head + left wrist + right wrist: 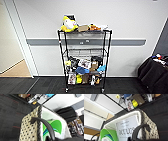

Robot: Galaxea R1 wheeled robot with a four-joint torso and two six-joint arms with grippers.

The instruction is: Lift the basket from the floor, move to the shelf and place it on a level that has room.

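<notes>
The cream woven basket (29,130) with black speckles and a dark rim shows close up in both wrist views, above the dark grey carpet floor (10,112). Inside the basket (149,124) are a white box printed "OCULUS" and a green-and-blue item. A dark handle loop arcs from each end into my left gripper (50,139) and my right gripper (131,139), which hold the basket from either side. The black wire shelf (85,60) stands ahead against the white wall. Its level (85,51) second from the top looks bare. A yellow plush (68,24) sits on top.
The shelf's lower tiers (83,67) are crowded with boxes and packets. A black-draped table (153,72) with small items stands at the right. At the left a doorway opens onto tan wood flooring (15,71). A grey rail (130,41) runs along the wall.
</notes>
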